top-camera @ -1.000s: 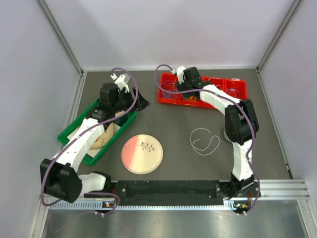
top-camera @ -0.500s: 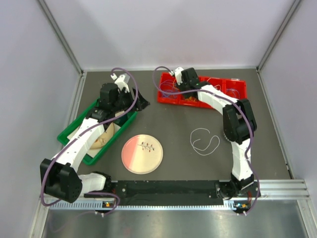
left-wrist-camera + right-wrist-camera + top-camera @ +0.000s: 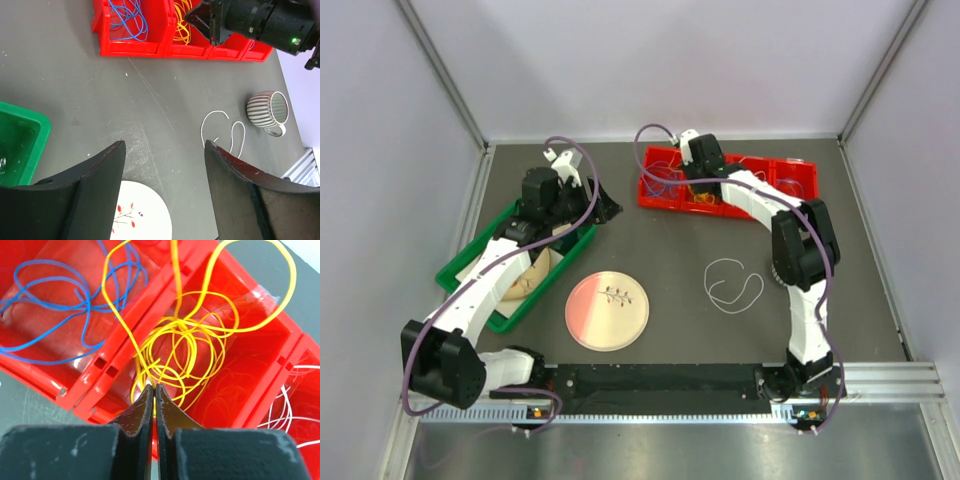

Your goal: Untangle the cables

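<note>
The yellow cables (image 3: pixel 190 350) lie as a tangled heap of loops in the middle compartment of the red bin (image 3: pixel 130 49). One strand crosses the divider toward the blue cables (image 3: pixel 50 315) in the next compartment, and a wide loop arches out over the bin's far rim. White cables (image 3: pixel 295 410) fill the compartment on the other side. We see the right gripper (image 3: pixel 154 390) directly over the yellow heap, its fingers pressed together. A yellow strand runs straight into their tips, pinched there as far as we can tell.

One loose white cable (image 3: pixel 733 283) lies curled on the grey table (image 3: pixel 670 250), just beside a striped mug (image 3: pixel 270 111). The left gripper (image 3: pixel 165 145) hangs above the bare table with its fingers spread, holding nothing, between a green bin (image 3: pixel 470 275) and the red bin.
</note>
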{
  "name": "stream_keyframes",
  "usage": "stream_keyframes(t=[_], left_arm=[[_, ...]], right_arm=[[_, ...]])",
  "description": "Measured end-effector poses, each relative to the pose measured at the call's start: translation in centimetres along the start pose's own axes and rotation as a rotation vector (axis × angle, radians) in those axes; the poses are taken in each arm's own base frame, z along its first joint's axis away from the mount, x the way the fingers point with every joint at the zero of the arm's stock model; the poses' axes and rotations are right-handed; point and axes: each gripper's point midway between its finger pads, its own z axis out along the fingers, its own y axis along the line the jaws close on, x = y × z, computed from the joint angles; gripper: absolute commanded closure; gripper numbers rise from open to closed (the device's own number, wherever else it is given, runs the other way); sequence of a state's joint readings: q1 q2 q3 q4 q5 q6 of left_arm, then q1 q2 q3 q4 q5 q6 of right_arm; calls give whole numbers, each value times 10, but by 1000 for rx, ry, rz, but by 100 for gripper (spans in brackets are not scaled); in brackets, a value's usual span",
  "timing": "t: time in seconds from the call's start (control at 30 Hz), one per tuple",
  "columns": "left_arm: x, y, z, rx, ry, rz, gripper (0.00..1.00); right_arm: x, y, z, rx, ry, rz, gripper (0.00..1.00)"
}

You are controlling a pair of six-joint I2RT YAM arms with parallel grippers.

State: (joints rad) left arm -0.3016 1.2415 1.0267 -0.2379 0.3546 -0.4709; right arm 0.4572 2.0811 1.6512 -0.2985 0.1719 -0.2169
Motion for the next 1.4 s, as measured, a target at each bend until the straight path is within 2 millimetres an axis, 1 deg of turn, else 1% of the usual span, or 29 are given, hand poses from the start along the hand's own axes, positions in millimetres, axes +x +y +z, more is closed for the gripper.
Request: stream_keyframes(t=[0.1, 0.2, 0.23, 0.27, 0.33, 0.43, 0.5, 0.57, 0.7, 0.87, 0.9, 1.0, 1.13, 1.2, 1.33, 1.4], left_arm=[[0, 0, 0, 0, 0, 0, 31], [0, 0, 0, -1, 0, 0, 30], [0, 0, 0, -1, 0, 0, 31], [0, 0, 0, -1, 0, 0, 30], [0, 0, 0, -1, 1, 0, 30], [0, 0, 0, -1, 0, 0, 30], [0, 0, 0, -1, 1, 0, 30], [0, 0, 0, -1, 1, 0, 31], [0, 0, -1, 1, -1, 1, 30], [0, -1, -1, 1, -1, -2, 31], [0, -1, -1, 1, -1, -2, 30], [0, -1, -1, 4, -1, -3, 30], [0, -2, -1, 9, 1, -9, 30], [0, -3, -1, 12, 3, -9, 30], [0, -3, -1, 11, 3, -9, 30], [1, -3, -1, 11, 4, -9, 31]], right_arm=[[-1, -10, 0, 15, -9, 84, 100], [-1, -32, -2, 49, -18, 214, 100], [-2, -35, -4, 53, -25, 255, 100], [0, -52, -5, 76, -30, 310, 100], [3, -75, -13, 109, -44, 413, 100], [8, -97, -24, 147, -56, 525, 100], [11, -108, -31, 165, -64, 580, 100], [11, -113, -36, 172, -73, 611, 100], [10, -107, -37, 147, -82, 634, 100], [23, -90, -33, 90, -50, 674, 100], [24, -84, -33, 66, -44, 689, 100], [22, -74, -32, 28, -40, 723, 100], [14, -57, -32, -12, -38, 768, 100], [2, -47, -28, -34, -45, 779, 100], [-22, -30, -10, -69, -53, 789, 100], [-28, -26, 2, -66, -50, 801, 100]])
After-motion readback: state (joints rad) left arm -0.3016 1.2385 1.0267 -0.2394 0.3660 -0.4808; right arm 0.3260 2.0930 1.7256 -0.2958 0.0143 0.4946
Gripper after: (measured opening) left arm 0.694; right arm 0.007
